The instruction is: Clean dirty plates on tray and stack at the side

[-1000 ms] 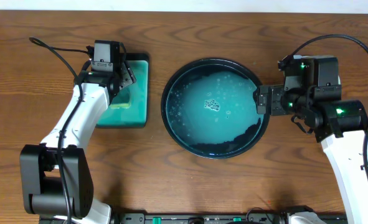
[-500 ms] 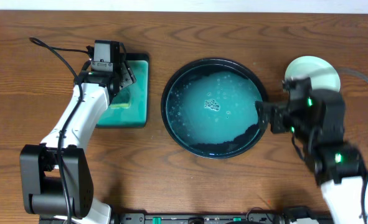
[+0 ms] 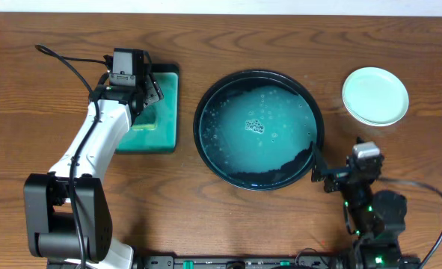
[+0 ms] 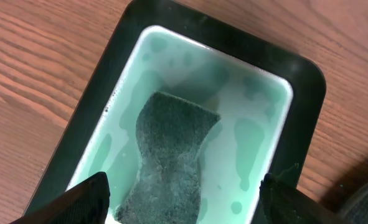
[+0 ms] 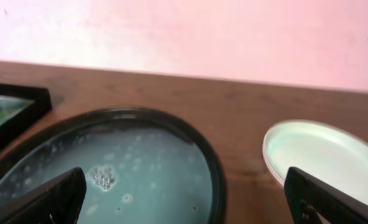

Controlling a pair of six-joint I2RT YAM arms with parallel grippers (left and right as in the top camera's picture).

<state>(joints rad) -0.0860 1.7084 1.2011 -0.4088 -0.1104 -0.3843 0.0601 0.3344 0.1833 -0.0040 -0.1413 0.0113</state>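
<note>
The round black tray (image 3: 314, 112) holds foamy teal water and no plate shows in it; the right wrist view also shows it (image 5: 216, 171). Pale-mint plates (image 3: 375, 96) lie stacked on the bare wood right of the tray, and they also show in the right wrist view (image 5: 324, 158); I cannot tell how many there are. My right gripper (image 3: 321, 173) (image 5: 184, 205) is open and empty, raised by the tray's front-right rim. My left gripper (image 3: 144, 90) (image 4: 184, 205) is open above a dark green sponge (image 4: 171, 155).
The sponge lies in a rectangular teal tray with a black edge (image 3: 168, 112) (image 4: 305, 81), left of the round tray. A black cable (image 3: 63, 60) runs along the left arm. Dark equipment lines the table's front edge (image 3: 243, 261).
My right arm has drawn back from the round tray's right rim toward the front edge, uncovering the stacked plates. The left arm has not moved.
</note>
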